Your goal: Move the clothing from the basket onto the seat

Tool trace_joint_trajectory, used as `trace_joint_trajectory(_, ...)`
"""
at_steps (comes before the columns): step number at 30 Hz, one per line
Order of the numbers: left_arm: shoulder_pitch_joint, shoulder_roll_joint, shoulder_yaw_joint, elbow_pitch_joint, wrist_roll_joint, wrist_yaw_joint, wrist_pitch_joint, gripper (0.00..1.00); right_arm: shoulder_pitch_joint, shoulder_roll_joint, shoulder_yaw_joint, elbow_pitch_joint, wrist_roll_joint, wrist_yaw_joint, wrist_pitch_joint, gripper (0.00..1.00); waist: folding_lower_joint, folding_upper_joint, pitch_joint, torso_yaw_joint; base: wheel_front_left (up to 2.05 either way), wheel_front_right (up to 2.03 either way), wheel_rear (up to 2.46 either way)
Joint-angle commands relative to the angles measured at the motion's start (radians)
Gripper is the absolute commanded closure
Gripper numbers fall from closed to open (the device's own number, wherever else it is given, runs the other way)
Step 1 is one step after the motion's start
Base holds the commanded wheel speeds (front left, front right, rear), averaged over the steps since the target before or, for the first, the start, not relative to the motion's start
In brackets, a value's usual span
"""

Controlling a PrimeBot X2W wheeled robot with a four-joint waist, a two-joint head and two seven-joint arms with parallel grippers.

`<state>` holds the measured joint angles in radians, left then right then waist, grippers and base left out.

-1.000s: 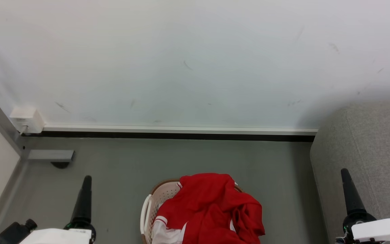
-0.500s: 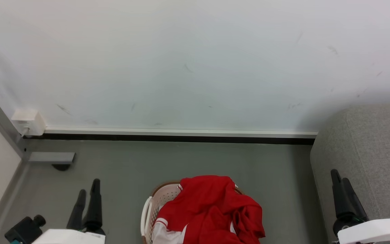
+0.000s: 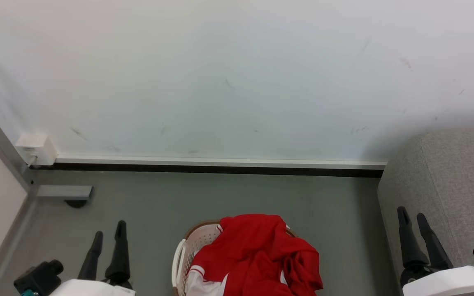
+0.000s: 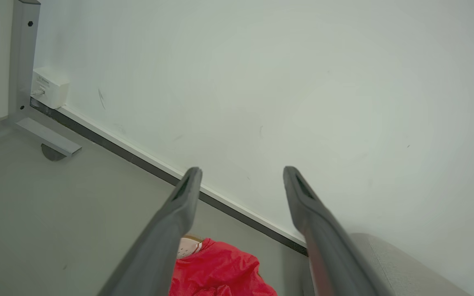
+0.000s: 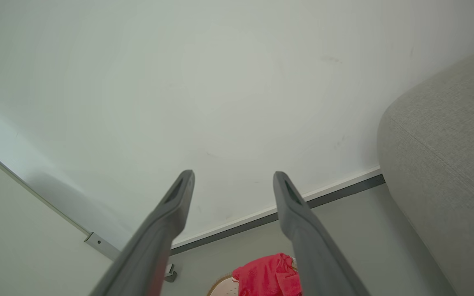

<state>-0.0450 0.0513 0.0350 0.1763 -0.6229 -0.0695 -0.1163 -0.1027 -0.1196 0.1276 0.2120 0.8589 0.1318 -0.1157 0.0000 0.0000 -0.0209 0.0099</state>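
Closest to us, our left gripper [image 3: 108,229] hangs at the lower left with its two fingers spread and nothing between them. Our right gripper [image 3: 411,213], at the lower right, is spread and empty too. Between them, low in the head view, the clothing [image 3: 257,255] lies heaped in the basket [image 3: 178,257] — red cloth piled above the rim and spilling over its right side, with a white panel at the near left. The basket stands on the grey floor [image 3: 220,197], and the seat [image 3: 451,176] rises near it on the right. Beyond runs the skirting strip [image 3: 220,164], then the pale wall [image 3: 237,74].

We judge the step in hand to be the reach for the clothing, with nothing grasped yet. To do it well, we should lower one gripper over the highest fold, jaws wide, and close on a thick bunch rather than a thin edge — clear of the rim, so the basket does not lift too. Then we should raise the cloth high enough for its hanging part to clear the rim before swinging right to the seat.
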Motion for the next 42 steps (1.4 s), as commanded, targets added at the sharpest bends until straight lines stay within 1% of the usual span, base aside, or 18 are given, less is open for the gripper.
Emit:
trace_joint_trajectory(1, -0.001, 0.015, 0.0, -0.015, 0.041, 0.004, -0.011, 0.0, -0.024, -0.006, 0.004, -0.009, -0.03, -0.001, -0.012, 0.0, 0.0, 0.0, -0.001, 0.0, 0.0, 0.0, 0.0)
trace_joint_trajectory(26, 0.016, 0.014, -0.009, -0.035, 0.292, 0.014, -0.075, 0.0, -0.022, -0.01, 0.026, 0.016, -0.242, -0.001, -0.074, 0.0, 0.0, 0.0, -0.008, 0.004, 0.0, 0.0, 0.0)
trace_joint_trajectory(42, 0.019, 0.009, 0.0, -0.042, 0.418, 0.013, -0.108, 0.0, -0.025, -0.006, 0.029, 0.01, -0.349, -0.002, -0.107, 0.0, 0.0, 0.0, -0.011, 0.005, 0.0, 0.0, 0.0)
